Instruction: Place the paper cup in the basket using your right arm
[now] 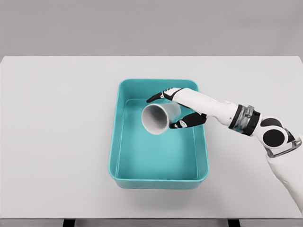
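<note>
A white paper cup (pixel 158 117) lies on its side over the teal basket (pixel 118 142), its open mouth facing the lower left. My right hand (pixel 173 109) reaches in from the right over the basket's right rim. Its fingers are curled around the cup's narrow end, with one finger above the cup and the thumb below it. Whether the cup touches the basket floor I cannot tell. The left arm does not show.
The basket stands in the middle of a white table (pixel 57 142). A grey wall lies behind the table's far edge.
</note>
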Controlling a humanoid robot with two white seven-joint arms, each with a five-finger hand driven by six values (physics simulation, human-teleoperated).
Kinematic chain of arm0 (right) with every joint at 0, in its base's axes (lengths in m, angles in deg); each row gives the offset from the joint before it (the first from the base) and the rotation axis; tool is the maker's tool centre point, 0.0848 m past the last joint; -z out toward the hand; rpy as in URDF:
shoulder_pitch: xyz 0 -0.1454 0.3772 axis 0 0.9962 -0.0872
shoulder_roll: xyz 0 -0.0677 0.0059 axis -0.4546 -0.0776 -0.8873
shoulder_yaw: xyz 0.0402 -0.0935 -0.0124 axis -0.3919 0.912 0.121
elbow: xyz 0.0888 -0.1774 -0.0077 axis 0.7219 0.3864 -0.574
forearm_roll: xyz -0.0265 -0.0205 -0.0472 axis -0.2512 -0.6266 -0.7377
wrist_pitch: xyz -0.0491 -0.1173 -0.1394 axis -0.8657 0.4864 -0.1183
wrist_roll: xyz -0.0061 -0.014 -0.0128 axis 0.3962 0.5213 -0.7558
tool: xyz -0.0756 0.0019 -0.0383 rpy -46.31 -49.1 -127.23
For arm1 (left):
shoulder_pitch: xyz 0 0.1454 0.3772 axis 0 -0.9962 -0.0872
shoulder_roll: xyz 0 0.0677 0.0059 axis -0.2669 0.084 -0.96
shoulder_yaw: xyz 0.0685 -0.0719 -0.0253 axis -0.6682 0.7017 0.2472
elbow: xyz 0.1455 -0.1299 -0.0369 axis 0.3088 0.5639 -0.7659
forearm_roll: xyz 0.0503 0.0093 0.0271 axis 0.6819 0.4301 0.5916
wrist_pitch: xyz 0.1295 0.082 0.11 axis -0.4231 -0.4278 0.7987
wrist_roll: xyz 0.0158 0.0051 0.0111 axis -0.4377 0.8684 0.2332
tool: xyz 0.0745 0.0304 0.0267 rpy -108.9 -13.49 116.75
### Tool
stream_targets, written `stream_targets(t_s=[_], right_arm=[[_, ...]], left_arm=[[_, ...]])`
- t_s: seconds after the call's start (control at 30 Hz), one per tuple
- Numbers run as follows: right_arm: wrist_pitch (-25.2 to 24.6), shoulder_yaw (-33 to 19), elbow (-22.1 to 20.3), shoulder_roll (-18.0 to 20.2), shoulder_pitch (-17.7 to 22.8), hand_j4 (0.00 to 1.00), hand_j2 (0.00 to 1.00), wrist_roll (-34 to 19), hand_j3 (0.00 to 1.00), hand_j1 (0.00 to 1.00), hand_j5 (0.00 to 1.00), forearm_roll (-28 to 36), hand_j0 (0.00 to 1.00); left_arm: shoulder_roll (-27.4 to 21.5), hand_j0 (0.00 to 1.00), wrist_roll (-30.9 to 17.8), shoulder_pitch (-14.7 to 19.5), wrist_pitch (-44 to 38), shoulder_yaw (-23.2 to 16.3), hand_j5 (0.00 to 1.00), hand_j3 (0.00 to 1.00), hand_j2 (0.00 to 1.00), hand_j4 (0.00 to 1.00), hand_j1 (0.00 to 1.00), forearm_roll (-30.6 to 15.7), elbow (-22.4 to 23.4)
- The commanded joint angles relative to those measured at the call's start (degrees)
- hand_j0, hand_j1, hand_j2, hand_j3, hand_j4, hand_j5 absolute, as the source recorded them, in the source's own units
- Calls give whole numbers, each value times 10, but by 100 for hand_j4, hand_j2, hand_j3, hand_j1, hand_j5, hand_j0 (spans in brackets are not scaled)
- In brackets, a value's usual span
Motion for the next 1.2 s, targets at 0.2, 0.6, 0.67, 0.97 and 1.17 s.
stream_targets(t_s=[0.2, 0.6, 0.67, 0.97, 1.17], right_arm=[[-4, -1, -3, 2, 0, 87, 87, 0, 87, 87, 87, 3, 87], [-2, -95, -28, 76, 20, 98, 98, 0, 98, 98, 98, 215, 98], [-2, -101, -28, 95, 30, 98, 98, 0, 98, 98, 98, 228, 98], [3, -200, -28, 149, 129, 99, 99, 0, 99, 99, 99, 267, 99], [2, -199, -28, 145, 131, 100, 100, 0, 100, 100, 100, 267, 100]], left_arm=[[0, 100, 0, 0, 0, 0, 100, 100, 100, 100, 100, 0, 0], [0, 100, 0, 0, 0, 0, 100, 100, 100, 100, 100, 0, 0], [0, 100, 0, 0, 0, 0, 100, 100, 100, 100, 100, 0, 0], [0, 100, 0, 0, 0, -1, 100, 100, 100, 100, 100, 0, 0], [0, 100, 0, 0, -1, 1, 100, 100, 100, 100, 100, 1, 0]])
